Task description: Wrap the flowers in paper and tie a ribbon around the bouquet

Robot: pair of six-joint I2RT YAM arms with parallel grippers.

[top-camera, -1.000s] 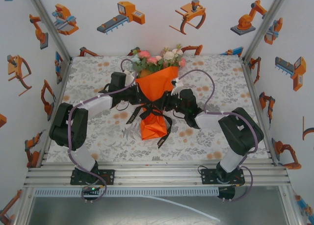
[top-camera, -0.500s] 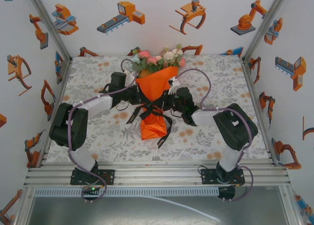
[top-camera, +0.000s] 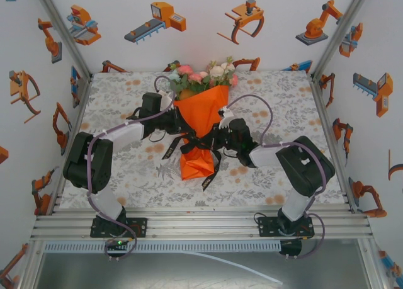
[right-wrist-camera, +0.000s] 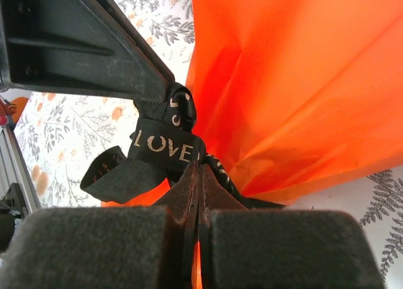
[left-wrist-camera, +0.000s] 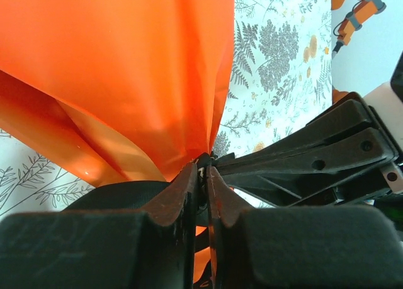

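The wrapping looks done to me: the bouquet (top-camera: 200,122) lies mid-table on the tablecloth (top-camera: 126,175), with the flowers (top-camera: 203,75) toward the far edge. The orange paper (top-camera: 203,109) narrows to a waist and flares again at the near end.

I'm in the tying step. The ribbon (top-camera: 196,138) crosses that waist. One loose tail trails off on the near left and another runs down the right side of the paper's near end.

Both tools meet at the waist. From the left wrist camera, the left gripper (left-wrist-camera: 203,169) has its jaws pressed nearly together, with a scrap of black pinched at the tips right against the paper's edge. I read that as a grip on the ribbon. From the right wrist camera, the right gripper (right-wrist-camera: 196,168) is likewise closed, and the ribbon (right-wrist-camera: 160,147) with its pale lettering bunches just above its tips. The left tool's fingers (right-wrist-camera: 94,43) sit close by on the upper left.

The knot seems formed but slack — loops stand loose beside the paper.

Next, I judge, the two ends need to be drawn apart to left and right, evenly and low along the table. That should cinch the knot onto the waist without dragging the bouquet sideways or creasing the paper. If either pinch is only on the ribbon's edge, it could slip — so I'd pull gently.
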